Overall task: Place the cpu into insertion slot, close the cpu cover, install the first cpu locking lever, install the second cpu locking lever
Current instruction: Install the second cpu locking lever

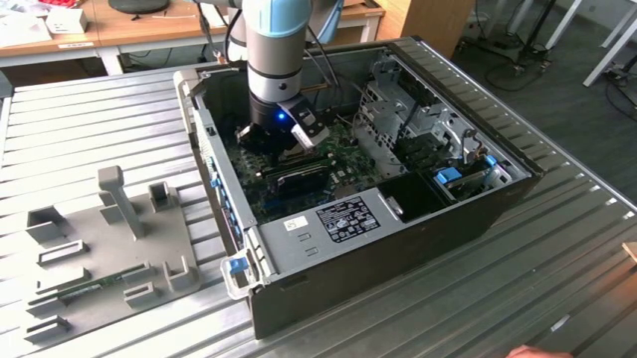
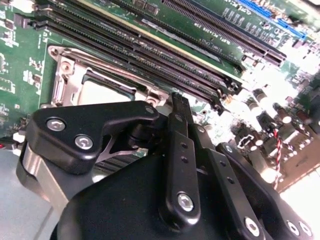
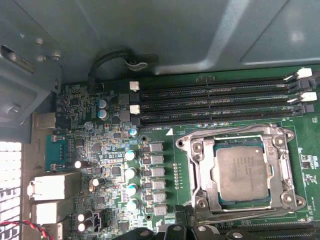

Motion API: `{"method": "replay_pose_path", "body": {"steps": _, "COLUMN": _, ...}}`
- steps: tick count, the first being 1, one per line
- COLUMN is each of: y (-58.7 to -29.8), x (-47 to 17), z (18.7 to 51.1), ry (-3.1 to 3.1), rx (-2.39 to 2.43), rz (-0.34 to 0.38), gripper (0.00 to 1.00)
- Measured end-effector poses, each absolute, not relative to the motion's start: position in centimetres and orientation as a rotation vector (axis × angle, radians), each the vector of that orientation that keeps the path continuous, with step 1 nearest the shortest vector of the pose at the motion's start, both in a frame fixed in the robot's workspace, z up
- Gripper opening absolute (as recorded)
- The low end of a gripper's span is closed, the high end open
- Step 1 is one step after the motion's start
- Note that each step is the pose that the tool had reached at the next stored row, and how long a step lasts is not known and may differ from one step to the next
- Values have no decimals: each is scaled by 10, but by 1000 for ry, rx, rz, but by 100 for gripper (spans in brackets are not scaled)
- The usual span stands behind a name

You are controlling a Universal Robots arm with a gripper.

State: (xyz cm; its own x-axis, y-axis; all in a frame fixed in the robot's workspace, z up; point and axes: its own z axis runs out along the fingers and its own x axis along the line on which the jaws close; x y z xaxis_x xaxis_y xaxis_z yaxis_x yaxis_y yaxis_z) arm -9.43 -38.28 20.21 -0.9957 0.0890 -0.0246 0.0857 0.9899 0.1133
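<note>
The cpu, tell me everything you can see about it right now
The cpu is a small flat square chip with a dull grey metal top, lightly mottled. It lies flat and level in the insertion slot, framed by the silver cpu cover, whose window leaves its top showing. In the second wrist view one corner shows behind the black gripper linkage. Nothing rests on its top.

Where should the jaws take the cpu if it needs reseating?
The cpu lies flat in the insertion slot with the cpu cover framing it. Come straight down from above and pinch two opposite edges; its flat top probably offers no other grip.
</note>
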Motion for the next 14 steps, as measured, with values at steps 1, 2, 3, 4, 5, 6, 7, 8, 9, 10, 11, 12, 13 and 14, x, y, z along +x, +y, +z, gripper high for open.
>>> {"method": "replay_pose_path", "body": {"steps": 1, "y": -383, "x": -94, "z": 204, "ry": 3104, "rx": 136, "rz": 174, "gripper": 10}}
{"method": "replay_pose_path", "body": {"steps": 2, "y": -383, "x": -94, "z": 206, "ry": 3104, "rx": 136, "rz": 175, "gripper": 10}}
{"method": "replay_pose_path", "body": {"steps": 3, "y": -383, "x": -94, "z": 208, "ry": 3104, "rx": 136, "rz": 175, "gripper": 10}}
{"method": "replay_pose_path", "body": {"steps": 4, "y": -383, "x": -94, "z": 210, "ry": 3104, "rx": 136, "rz": 175, "gripper": 10}}
{"method": "replay_pose_path", "body": {"steps": 5, "y": -383, "x": -94, "z": 212, "ry": 3104, "rx": 136, "rz": 175, "gripper": 10}}
{"method": "replay_pose_path", "body": {"steps": 6, "y": -383, "x": -94, "z": 213, "ry": 3104, "rx": 136, "rz": 175, "gripper": 10}}
{"method": "replay_pose_path", "body": {"steps": 7, "y": -383, "x": -94, "z": 213, "ry": 3104, "rx": 136, "rz": 175, "gripper": 10}}
{"method": "replay_pose_path", "body": {"steps": 8, "y": -383, "x": -94, "z": 213, "ry": 3104, "rx": 136, "rz": 175, "gripper": 10}}
{"method": "replay_pose_path", "body": {"steps": 9, "y": -383, "x": -94, "z": 213, "ry": 3104, "rx": 136, "rz": 175, "gripper": 10}}
{"method": "replay_pose_path", "body": {"steps": 10, "y": -383, "x": -94, "z": 213, "ry": 3104, "rx": 136, "rz": 175, "gripper": 10}}
{"method": "replay_pose_path", "body": {"steps": 11, "y": -383, "x": -94, "z": 214, "ry": 3104, "rx": 136, "rz": 175, "gripper": 10}}
{"method": "replay_pose_path", "body": {"steps": 12, "y": -383, "x": -94, "z": 214, "ry": 3104, "rx": 136, "rz": 175, "gripper": 10}}
{"method": "replay_pose_path", "body": {"steps": 13, "y": -383, "x": -94, "z": 214, "ry": 3104, "rx": 136, "rz": 174, "gripper": 10}}
{"method": "replay_pose_path", "body": {"steps": 14, "y": -383, "x": -92, "z": 214, "ry": 3104, "rx": 136, "rz": 174, "gripper": 10}}
